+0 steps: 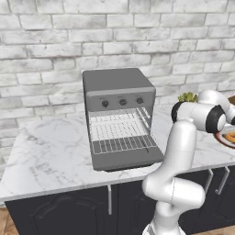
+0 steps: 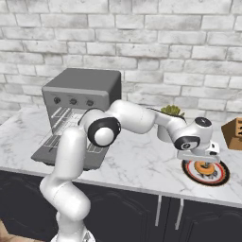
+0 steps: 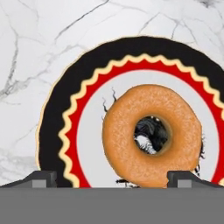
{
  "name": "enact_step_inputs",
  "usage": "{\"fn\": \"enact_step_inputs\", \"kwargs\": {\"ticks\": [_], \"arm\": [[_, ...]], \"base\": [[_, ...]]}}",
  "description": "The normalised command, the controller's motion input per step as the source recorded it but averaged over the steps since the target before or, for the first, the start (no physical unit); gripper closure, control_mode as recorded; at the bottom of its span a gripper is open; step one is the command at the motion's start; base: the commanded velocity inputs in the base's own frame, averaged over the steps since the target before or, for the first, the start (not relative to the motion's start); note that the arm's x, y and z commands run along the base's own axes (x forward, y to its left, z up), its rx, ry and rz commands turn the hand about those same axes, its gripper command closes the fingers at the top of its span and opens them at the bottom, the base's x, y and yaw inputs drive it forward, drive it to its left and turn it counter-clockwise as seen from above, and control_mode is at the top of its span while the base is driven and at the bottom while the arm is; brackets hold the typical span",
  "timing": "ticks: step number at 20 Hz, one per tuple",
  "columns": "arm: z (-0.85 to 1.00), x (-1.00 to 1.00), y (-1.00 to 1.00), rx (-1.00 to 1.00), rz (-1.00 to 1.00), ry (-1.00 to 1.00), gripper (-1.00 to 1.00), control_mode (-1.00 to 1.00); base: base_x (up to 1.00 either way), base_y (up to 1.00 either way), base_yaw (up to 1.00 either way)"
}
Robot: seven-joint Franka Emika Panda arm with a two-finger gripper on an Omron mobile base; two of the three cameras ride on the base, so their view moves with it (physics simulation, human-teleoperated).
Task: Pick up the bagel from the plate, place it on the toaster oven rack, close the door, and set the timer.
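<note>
Marble counter (image 2: 142,163): white stone with grey veins, smooth, over dark cabinet fronts; a pale brick wall (image 1: 117,41) stands behind.
Oven (image 1: 118,98): grey metal box with three dark knobs in a row across its front.
Door (image 1: 126,158): flat dark grey panel, folded down level onto the counter.
Rack (image 1: 120,133): rectangular grid of thin silver-white wires, lying inside the open oven and reaching out over the door.
Plate (image 3: 54,127): round, black outer band, then a cream zigzag line, a red ring and a white centre with dark markings; it lies on the counter well to the right of the oven.
Bagel (image 3: 151,135): orange-brown ring, fine grainy crust, round centre hole; it lies flat on the plate, a little off-centre.
Gripper (image 2: 200,158): just above the plate, pointing down at the bagel; its dark tips stand wide apart and hold nothing.
</note>
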Motion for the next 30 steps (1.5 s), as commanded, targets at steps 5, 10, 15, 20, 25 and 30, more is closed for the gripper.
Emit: {"fn": "enact_step_inputs", "kwargs": {"ticks": [5,10,15,20,25,30], "arm": [[0.00,0.18,0.00,0.00,0.00,0.00,-1.00,-1.00],[-0.09,0.13,0.00,0.00,0.00,0.03,-1.00,-1.00],[-0.16,0.05,0.00,0.00,0.00,0.05,-1.00,-1.00],[-0.12,0.07,0.00,0.00,0.00,0.04,-1.00,-1.00],[-0.08,0.06,-0.02,0.00,0.00,0.03,-1.00,-1.00],[-0.09,0.02,-0.04,0.01,0.00,0.03,-1.00,-1.00]], "base": [[0.00,0.00,0.00],[0.00,0.00,0.00],[0.00,0.00,0.00],[0.00,0.00,0.00],[0.00,0.00,0.00],[0.00,0.00,0.00]]}}
